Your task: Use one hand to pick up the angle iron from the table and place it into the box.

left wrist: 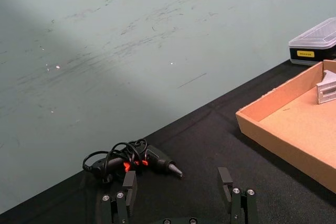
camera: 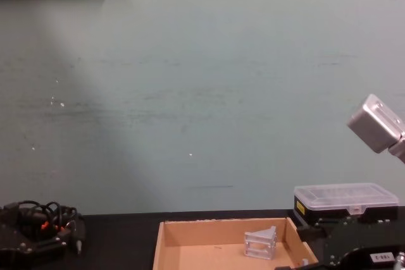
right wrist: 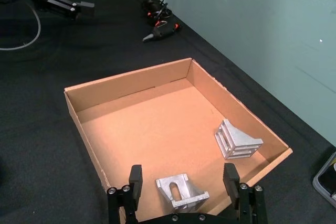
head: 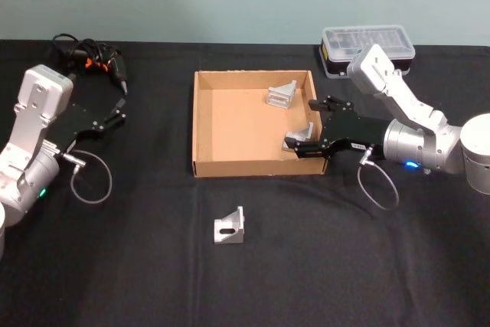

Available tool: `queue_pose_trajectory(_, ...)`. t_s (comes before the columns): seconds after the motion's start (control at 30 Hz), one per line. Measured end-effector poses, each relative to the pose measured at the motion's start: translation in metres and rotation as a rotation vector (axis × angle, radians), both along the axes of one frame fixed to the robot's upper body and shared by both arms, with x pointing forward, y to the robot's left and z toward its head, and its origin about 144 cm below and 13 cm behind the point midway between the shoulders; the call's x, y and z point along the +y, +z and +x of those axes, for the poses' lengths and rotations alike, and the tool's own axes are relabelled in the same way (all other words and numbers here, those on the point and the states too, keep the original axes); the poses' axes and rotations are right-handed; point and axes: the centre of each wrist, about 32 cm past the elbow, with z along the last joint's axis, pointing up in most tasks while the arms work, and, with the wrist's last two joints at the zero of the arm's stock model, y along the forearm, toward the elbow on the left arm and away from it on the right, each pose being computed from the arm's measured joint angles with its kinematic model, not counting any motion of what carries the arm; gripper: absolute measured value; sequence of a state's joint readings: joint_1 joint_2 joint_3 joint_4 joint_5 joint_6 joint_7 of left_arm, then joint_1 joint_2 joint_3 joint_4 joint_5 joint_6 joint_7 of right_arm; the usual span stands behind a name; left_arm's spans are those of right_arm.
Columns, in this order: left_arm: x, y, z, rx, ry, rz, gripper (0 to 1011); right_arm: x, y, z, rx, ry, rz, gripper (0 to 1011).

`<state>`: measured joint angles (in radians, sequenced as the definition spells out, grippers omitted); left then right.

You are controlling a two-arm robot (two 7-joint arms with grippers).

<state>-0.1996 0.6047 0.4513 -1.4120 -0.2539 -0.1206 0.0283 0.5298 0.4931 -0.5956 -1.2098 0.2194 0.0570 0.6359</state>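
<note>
The tan cardboard box (head: 200,124) stands mid-table on the black table (head: 153,266). One angle iron (head: 230,227) lies on the table in front of the box. Two more lie inside: one (head: 282,95) at the far right corner, one (head: 300,137) by the right wall. My right gripper (head: 306,125) reaches over that wall, open, fingers on either side of this piece with gaps showing in the right wrist view: gripper (right wrist: 182,177), angle iron (right wrist: 181,192), box (right wrist: 126,77). My left gripper (head: 121,109) is open and idle at the far left.
A black case with a clear lid (head: 367,47) sits behind the right arm at the far edge. A hot glue gun with a coiled cable (head: 96,59) lies at the back left, near the left gripper (left wrist: 178,182). A wall rises just behind the table.
</note>
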Motion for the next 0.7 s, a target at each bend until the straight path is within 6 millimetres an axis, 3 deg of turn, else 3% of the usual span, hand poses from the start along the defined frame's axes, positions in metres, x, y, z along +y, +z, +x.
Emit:
queue_pose_trajectory(0.03,0.0,0.0,0.0,0.0,0.0,0.0,1000,0.0,0.0,0.0,-0.001,0.0,0.002,999)
queue_pose_trajectory(0.33,0.0,0.0,0.0,0.0,0.0,0.0,1000,-0.003,0.002,-0.002,-0.034,-0.02,0.064,1004)
queue_pose_trajectory(0.7,0.0,0.0,0.0,0.0,0.0,0.0,1000,-0.013,0.025,-0.013,-0.086,0.025,0.18,1004)
